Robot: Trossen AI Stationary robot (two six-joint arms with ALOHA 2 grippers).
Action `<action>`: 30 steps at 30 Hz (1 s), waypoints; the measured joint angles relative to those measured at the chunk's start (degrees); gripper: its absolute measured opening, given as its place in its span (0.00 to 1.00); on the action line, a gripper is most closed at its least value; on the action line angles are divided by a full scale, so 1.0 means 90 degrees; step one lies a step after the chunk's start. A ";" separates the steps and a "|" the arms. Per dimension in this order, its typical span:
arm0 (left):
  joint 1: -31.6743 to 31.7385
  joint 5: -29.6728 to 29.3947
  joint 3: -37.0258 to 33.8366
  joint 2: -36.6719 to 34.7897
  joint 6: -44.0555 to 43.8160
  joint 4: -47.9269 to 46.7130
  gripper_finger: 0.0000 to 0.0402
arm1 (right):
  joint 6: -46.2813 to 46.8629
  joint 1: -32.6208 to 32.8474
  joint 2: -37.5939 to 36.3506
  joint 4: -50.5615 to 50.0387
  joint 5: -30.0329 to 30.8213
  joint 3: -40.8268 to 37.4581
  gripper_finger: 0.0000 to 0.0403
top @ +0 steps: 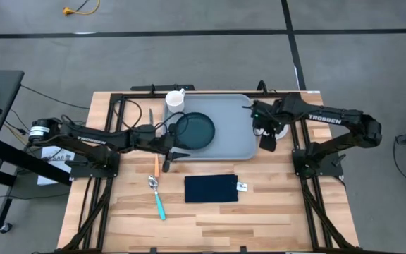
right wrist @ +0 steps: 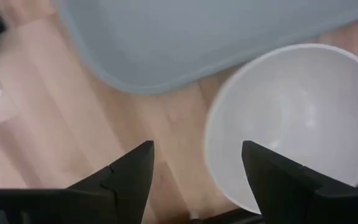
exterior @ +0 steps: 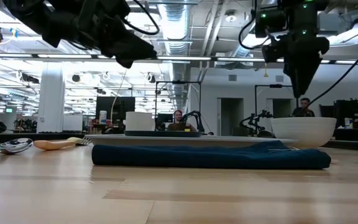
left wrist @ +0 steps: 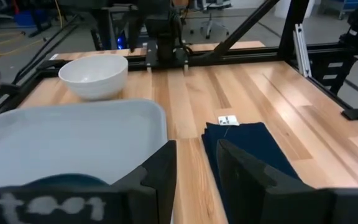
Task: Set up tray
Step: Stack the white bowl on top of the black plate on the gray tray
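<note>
Nearest on the surface [top: 118, 212] lie a spoon [top: 158, 199] and a navy napkin [top: 211, 189]. Beyond them the tray [top: 235, 123] sits at the far middle, carrying a dark plate [top: 194, 130] and a white cup [top: 174, 101], the plate partly hidden by cabling. The left pincer [top: 177, 150] hangs spread at the tray's near left corner. The right pincer [top: 268, 142] is spread above a white bowl [right wrist: 291, 124], which the arm mostly hides from above, just beside the tray's right edge.
</note>
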 joint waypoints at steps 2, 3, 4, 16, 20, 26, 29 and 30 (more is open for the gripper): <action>0.0000 -0.0002 -0.0002 0.0026 0.0000 -0.0012 0.26 | -0.0014 0.0092 0.0000 0.0009 -0.0021 0.0000 0.59; -0.0001 0.0000 -0.0004 0.0027 0.0000 -0.0030 0.26 | -0.0039 0.0130 0.0000 0.0009 -0.0019 0.0000 0.59; -0.0002 0.0000 -0.0005 0.0027 0.0000 -0.0028 0.26 | -0.0048 0.0157 0.0000 0.0010 -0.0019 0.0000 0.59; -0.0178 0.0002 -0.0005 0.0028 0.0000 -0.0010 0.26 | -0.0025 0.0351 0.0010 0.0461 0.0064 -0.0651 0.59; -0.0258 -0.0007 -0.0005 0.0029 0.0002 -0.0009 0.26 | 0.0104 0.0339 -0.0001 0.0488 0.0142 -0.0849 0.59; -0.0296 -0.0018 -0.0005 0.0032 0.0002 -0.0009 0.26 | 0.0165 0.0339 0.0005 0.0787 0.0431 -0.1191 0.59; -0.0296 -0.0024 -0.0005 0.0032 0.0005 -0.0009 0.26 | 0.0166 0.0336 0.0007 0.0874 0.0531 -0.1365 0.59; -0.0296 -0.0026 -0.0005 0.0032 0.0005 -0.0009 0.26 | 0.0167 0.0336 0.0007 0.0894 0.0607 -0.1397 0.59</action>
